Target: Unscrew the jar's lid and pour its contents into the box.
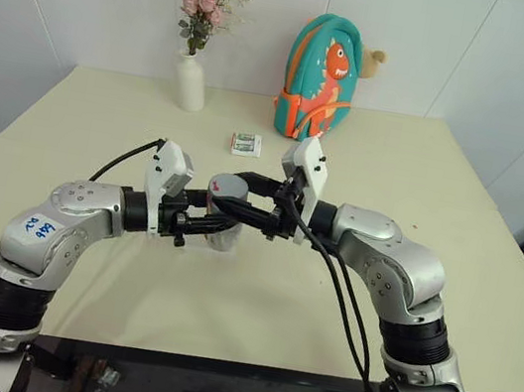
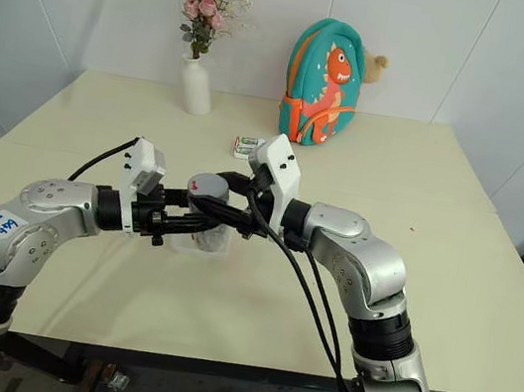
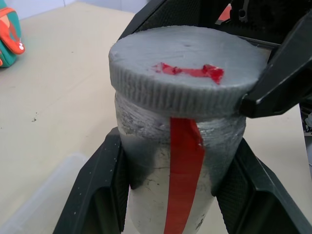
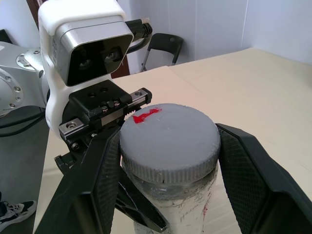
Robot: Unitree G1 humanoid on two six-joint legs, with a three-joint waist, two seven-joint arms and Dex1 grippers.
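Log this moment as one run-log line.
left gripper: shut on silvery-grey cylindrical jar | right gripper: shut on round grey lid | lid: on jar | clear plastic box: below jar

Left arm: bent at the elbow, forearm reaching inward across my front, wrist roughly level. Left gripper (image 3: pixel 175 161): I had both black fingers (image 3: pixel 100 190) clamped against opposite sides of the jar (image 3: pixel 170 165), below its cap. Right arm: elbow out, forearm angled inward to meet the left. Right gripper (image 4: pixel 168 151): my fingers (image 4: pixel 253 170) were pressed against the lid (image 4: pixel 169 139) from either side.
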